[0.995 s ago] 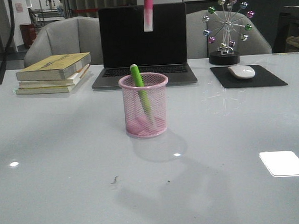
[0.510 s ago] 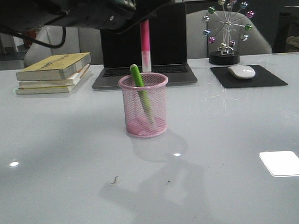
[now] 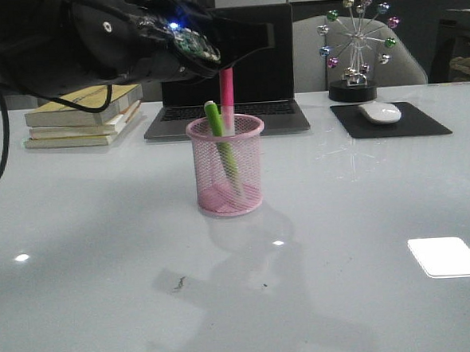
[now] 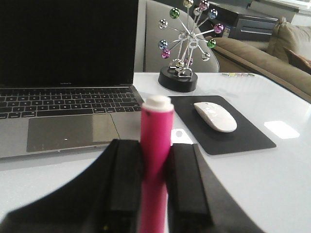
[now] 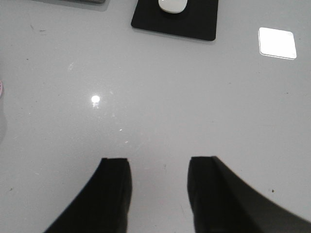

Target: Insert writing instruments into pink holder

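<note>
Pink highlighter [image 4: 155, 160] pinched upright between the left jaws [image 4: 154, 187], black fingers [image 4: 125, 179] pressed against both its sides; whitish cap end points up in the left wrist view. In the front view the same marker [image 3: 227, 97] hangs vertical below the left arm, its lower end at or just inside the rim of the pink mesh pen cup [image 3: 227, 167]; whether it touches the cup cannot be told. Lime green highlighter [image 3: 221, 149] already in the cup, leaning, top end above the rim on the left side. Cup stands on the white desk [image 3: 341, 217], in front of the laptop.

Right jaws [image 5: 158, 189] spread apart, nothing between them, over bare desk surface.

Surroundings: open laptop [image 3: 224, 61], screen dark, behind the cup. Stack of books [image 3: 84, 115] to the left of the laptop. White mouse [image 3: 380, 112] on a black mouse pad [image 3: 390, 121] to the right. Ferris-wheel desk ornament [image 3: 358, 45] with coloured balls behind the pad. Bright rectangular reflection on the desk at near right.
</note>
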Controlling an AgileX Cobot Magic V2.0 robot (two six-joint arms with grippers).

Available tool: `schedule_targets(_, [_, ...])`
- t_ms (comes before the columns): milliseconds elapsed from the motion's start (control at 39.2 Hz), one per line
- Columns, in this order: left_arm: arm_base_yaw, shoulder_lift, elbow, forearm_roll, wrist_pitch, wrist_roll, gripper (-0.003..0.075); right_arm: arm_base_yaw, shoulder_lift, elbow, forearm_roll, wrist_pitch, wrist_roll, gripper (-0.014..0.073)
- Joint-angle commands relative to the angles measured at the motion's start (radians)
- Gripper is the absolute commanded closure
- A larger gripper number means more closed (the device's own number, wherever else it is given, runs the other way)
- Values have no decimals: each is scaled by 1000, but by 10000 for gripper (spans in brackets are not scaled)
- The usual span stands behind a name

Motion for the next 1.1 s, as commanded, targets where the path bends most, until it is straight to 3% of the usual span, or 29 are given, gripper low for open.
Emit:
schedule_targets(0, [-4,-56,-26,10,-85,-9,627,-9,-17,-30,0,-69,-10,188])
schedule_targets(128, [-6,-56,-25,10,-68,-9,551,-9,-17,-30,0,-69,-10,188])
schedule_targets(281, [-6,-56,-25,10,-49,-9,340,-9,-17,-30,0,-69,-10,188])
schedule_targets(332, [-6,-56,-25,10,-34,-9,304,-9,-17,-30,0,-69,-10,188])
schedule_targets(561, [-6,-81,-25,12,-10,3,306,-9,-17,-30,0,-69,-10,188])
schedule_targets(689, [9,-147,-25,12,21,119,306,-9,-17,-30,0,-69,-10,188])
schedule_targets(791, [34,-224,-25,8,41,226,306,-9,-17,-30,0,-69,-10,188])
schedule_targets(1072, [145,-452,-25,3,196,262,307,-9,-17,-30,0,-69,-10,188])
